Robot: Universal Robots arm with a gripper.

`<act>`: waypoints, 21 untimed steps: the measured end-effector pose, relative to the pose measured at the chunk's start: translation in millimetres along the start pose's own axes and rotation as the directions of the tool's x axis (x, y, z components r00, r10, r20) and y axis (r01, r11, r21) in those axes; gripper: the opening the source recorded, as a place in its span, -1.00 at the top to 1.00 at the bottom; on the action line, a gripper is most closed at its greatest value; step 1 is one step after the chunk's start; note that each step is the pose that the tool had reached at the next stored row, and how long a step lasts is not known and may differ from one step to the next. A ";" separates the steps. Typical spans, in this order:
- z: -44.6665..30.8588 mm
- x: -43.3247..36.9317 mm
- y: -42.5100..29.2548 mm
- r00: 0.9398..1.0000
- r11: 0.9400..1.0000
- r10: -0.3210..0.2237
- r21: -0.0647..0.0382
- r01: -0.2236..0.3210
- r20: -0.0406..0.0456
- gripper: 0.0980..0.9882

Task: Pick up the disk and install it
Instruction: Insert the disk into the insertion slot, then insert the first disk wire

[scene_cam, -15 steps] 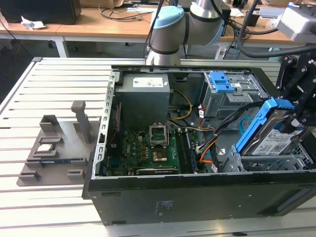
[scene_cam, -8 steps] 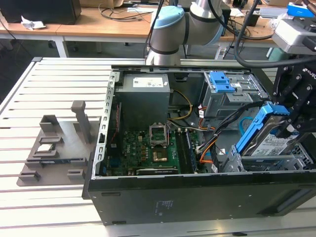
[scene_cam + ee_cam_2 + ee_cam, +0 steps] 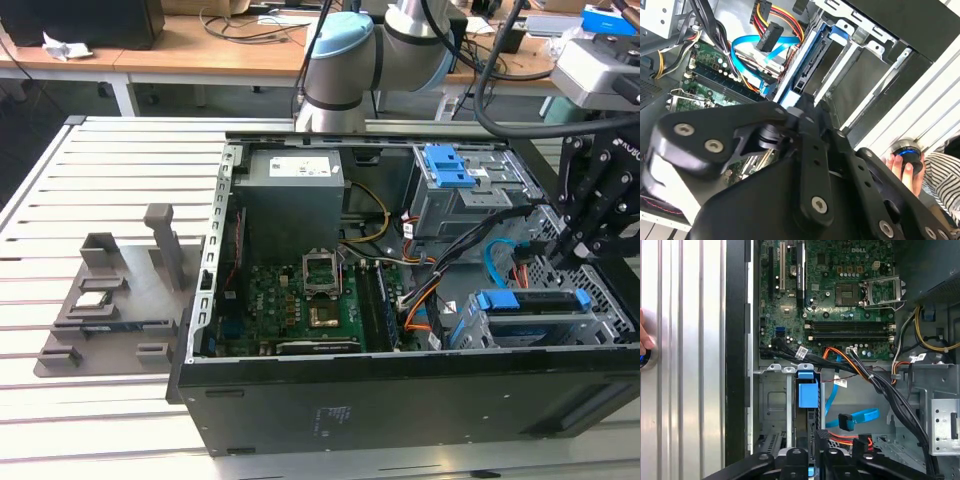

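So the pincer (image 3: 810, 460) is down inside the open computer case (image 3: 400, 410), right at the metal drive cage (image 3: 772, 400) in the corner. The disk (image 3: 807, 426) is sitting on edge in one of the cage's slots, directly in front of the pincer, with its blue bracket (image 3: 807, 392) on the end facing away from it. In the exterior view the pincer sits near the disk's near end, with a clear gap between them. So it isn't clamped on the disk.

Just beside the pincer, a flat blue cable (image 3: 860, 417) with a black plug lies loose on the case floor. A bundle of orange and black wires (image 3: 855, 362) runs past the far end of the cage. Further out from the pincer is the green motherboard (image 3: 840, 300).

Well off to the side of the pincer, outside the case, a person's hand (image 3: 900, 167) rests on a round button (image 3: 907, 154) with a blue ring, on the slatted table (image 3: 100, 200).
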State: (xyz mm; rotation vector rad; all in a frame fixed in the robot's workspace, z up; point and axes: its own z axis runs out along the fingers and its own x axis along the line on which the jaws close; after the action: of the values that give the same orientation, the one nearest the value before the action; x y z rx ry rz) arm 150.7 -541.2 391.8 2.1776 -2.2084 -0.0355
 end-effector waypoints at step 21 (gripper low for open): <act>7.1 -28.7 -15.8 1.000 1.000 0.001 0.000 -0.001 -0.015 0.98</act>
State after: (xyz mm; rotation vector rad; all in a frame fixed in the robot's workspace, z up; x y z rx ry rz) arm 166.6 -512.9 383.7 2.1697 -2.2012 -0.0185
